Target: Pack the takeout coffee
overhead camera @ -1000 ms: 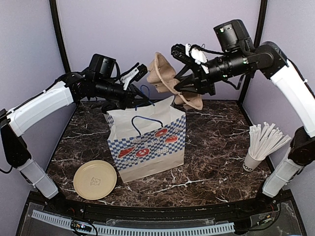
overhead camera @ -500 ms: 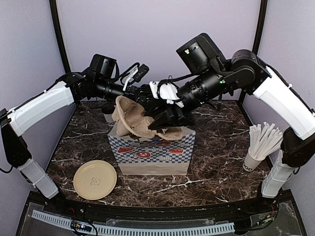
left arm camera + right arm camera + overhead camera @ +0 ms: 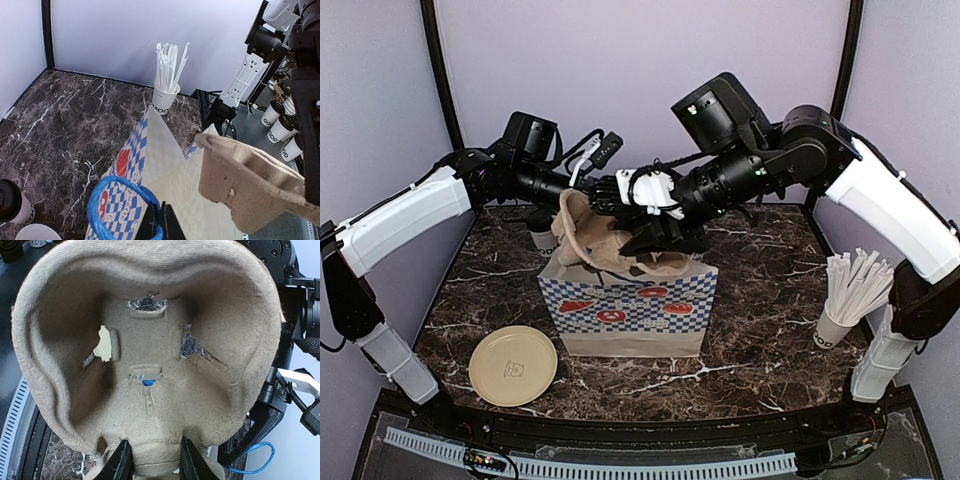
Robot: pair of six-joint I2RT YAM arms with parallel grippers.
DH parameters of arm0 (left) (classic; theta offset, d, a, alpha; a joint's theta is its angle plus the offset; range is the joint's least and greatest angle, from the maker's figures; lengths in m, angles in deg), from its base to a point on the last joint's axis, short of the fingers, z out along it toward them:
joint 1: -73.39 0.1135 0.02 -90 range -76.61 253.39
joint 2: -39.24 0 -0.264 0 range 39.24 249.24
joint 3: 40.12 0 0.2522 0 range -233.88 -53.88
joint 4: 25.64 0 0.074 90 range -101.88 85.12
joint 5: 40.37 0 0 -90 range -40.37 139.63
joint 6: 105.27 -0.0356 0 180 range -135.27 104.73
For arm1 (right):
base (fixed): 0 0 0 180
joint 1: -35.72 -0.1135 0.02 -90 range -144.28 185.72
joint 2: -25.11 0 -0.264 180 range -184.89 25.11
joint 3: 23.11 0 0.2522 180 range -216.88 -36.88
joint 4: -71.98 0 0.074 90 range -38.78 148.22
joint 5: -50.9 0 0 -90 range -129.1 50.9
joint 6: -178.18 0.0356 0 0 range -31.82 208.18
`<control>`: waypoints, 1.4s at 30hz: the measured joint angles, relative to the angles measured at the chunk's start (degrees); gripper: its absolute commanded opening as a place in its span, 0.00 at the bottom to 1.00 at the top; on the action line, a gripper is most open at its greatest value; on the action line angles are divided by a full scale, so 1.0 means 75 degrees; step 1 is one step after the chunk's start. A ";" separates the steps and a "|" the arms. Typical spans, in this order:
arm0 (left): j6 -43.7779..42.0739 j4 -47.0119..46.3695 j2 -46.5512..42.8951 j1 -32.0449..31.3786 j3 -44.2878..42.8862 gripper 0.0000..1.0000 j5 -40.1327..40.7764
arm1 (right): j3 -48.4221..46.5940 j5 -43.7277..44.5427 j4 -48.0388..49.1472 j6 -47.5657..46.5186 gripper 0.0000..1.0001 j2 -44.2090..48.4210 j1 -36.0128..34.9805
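A black-lidded white coffee cup stands on the table behind the bag; in the top view it is mostly in sight, at the bag's back left corner. The blue-checked paper bag stands open at the centre. My left gripper is shut on the bag's blue handle at the bag's back edge. My right gripper is shut on a brown pulp cup carrier, held tilted over the bag's mouth. No cup sits in the carrier.
A white cup full of long white sticks stands at the right edge. A tan plate lies front left. A white rim shows beside the lidded cup. Several lidded cups stand off the table.
My right arm swung the carrier down from high behind the bag onto its mouth. The bag now stands lower and wider. The left gripper kept its hold on the handle.
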 measured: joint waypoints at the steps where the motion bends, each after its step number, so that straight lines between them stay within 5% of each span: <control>1: 0.0012 0.0000 0.0000 0.0000 0.0009 0.00 0.0000 | 0.0079 0.0044 0.0067 -0.0015 0.28 0.0000 0.0000; 42: 0.0166 -0.0003 0.0000 -0.0012 0.0035 0.00 0.0184 | 0.0169 0.0446 0.0501 -0.0073 0.29 -0.0087 0.0131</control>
